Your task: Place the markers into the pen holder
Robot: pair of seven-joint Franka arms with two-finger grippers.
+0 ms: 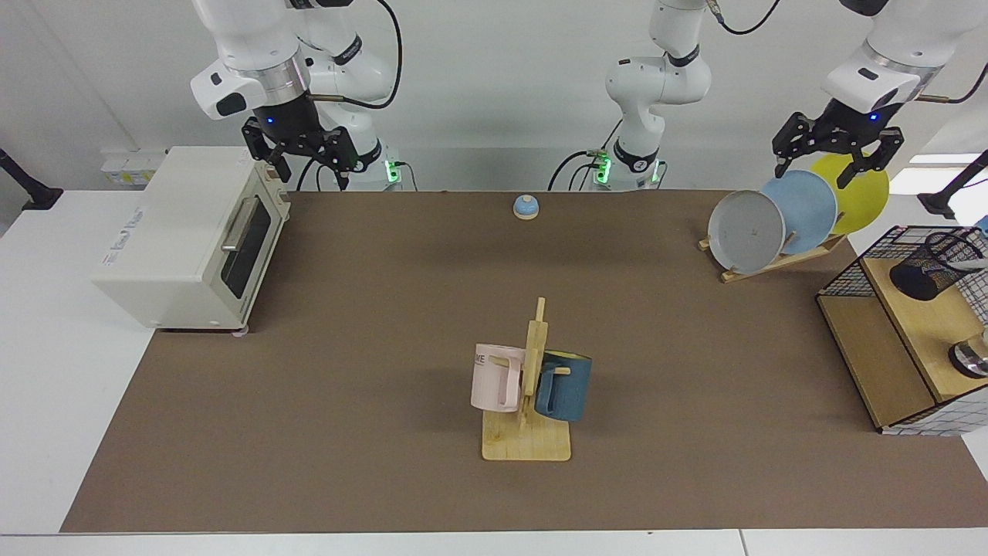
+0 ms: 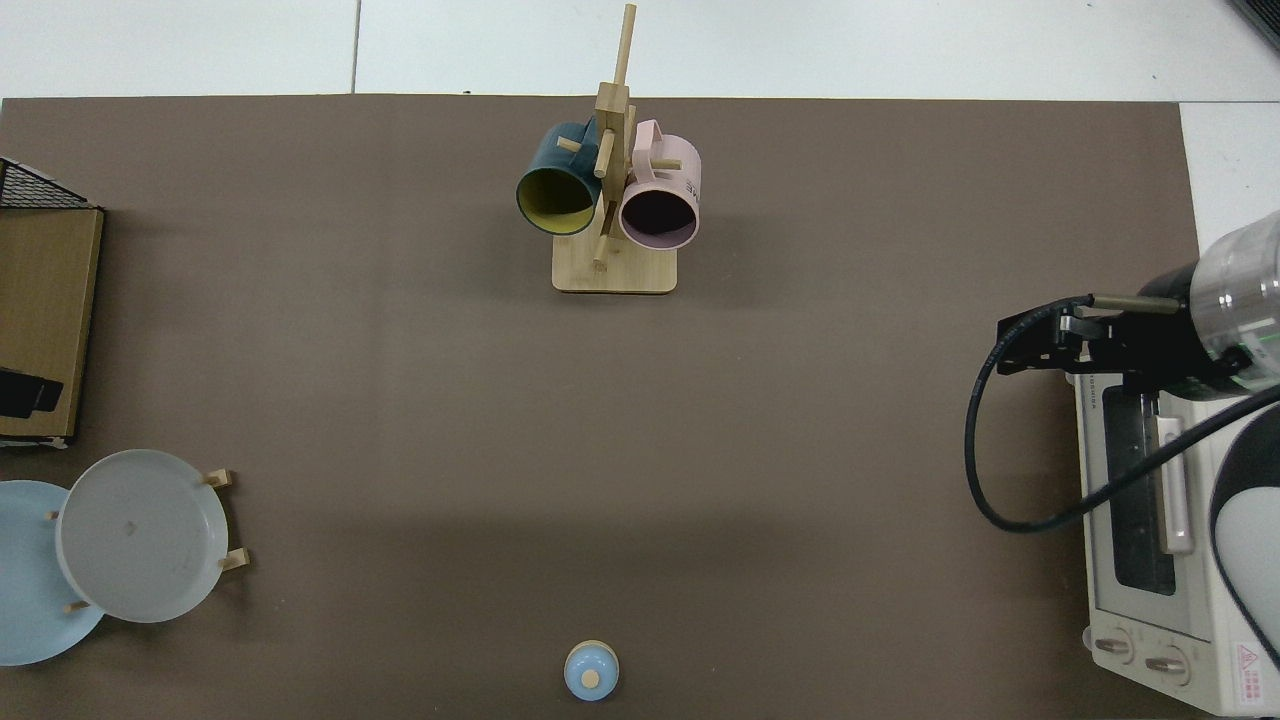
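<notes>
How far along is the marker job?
Looks done: the slim white marker appears to sit in the black wire-mesh pen holder. In hand: nothing; the left gripper hangs open above the racked plates, the right gripper waits open over the white toaster oven. Remaining: nothing visible.

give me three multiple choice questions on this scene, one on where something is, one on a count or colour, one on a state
1. Where is the pen holder?
A. on the wooden shelf inside the wire basket
B. on the toaster oven
C. beside the mug tree

2. How many plates stand in the plate rack?
A. one
B. three
C. five

3. What state is the left hand in?
A. shut on a plate
B. shut on a mug
C. open and empty

Answers:
1. A, the mesh cup sits on the shelf within the wire basket.
2. B, grey, blue and yellow plates lean there.
3. C, its fingers are spread above the plates with nothing between them.
</notes>
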